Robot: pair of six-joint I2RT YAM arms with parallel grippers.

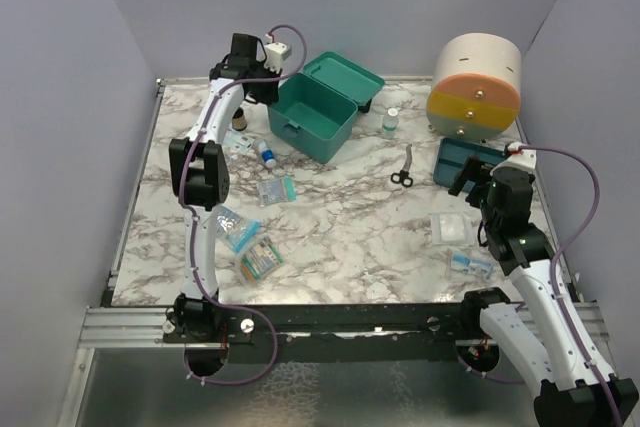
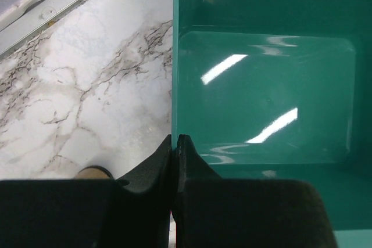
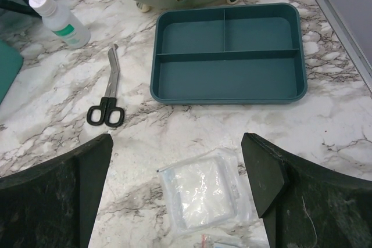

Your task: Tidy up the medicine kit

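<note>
Marble-topped table, walled in grey, carries the open medicine kit toward its far edge, left of centre, with the lid thrown back toward the far right corner. The kit's long axis is seen slanting from the far left toward the near right, and its left end wall is the part that meets the left gripper. In the left wrist view the left gripper is closed right down, the fingertips meeting exactly on the line of that wall. The thin rim of the medicine kit appears to be pinched between them, with the bare interior lying ahead and to the right. The left arm is plainly the nearer one, so any shift of the kit is judged to depend on this rim hold. The right gripper is spread wide with nothing in it, held above a clear packet near the table's right edge, well apart from the kit.
</note>
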